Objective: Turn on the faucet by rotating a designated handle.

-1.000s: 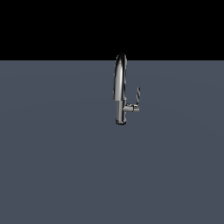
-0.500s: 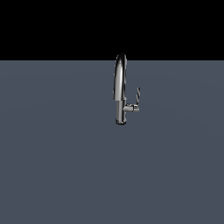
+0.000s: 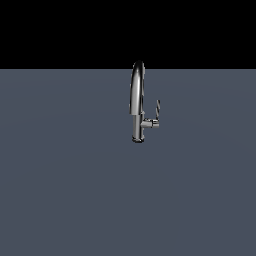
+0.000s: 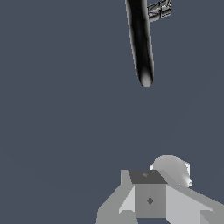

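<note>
Chrome faucet (image 3: pixel 137 102), side handle (image 3: pixel 157 111) tilted upward, end effector (image 4: pixel 151 199) (spread or pressed: unclear) well apart.

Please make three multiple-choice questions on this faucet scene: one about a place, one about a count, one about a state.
1. In the exterior view, on which side of the stem does the handle sit?
A. the exterior view's left
B. the exterior view's right
C. on top of the spout

2. How many levers does the faucet have?
A. one
B. two
C. three

3. Is the end effector touching the faucet?
A. yes, it clamps the handle
B. yes, it presses the spout
C. no contact shows

Key: 1 B, the lever branches off toward that side. 2 A, only one stub shows. 3 C, nothing touches the faucet in the exterior view.
</note>
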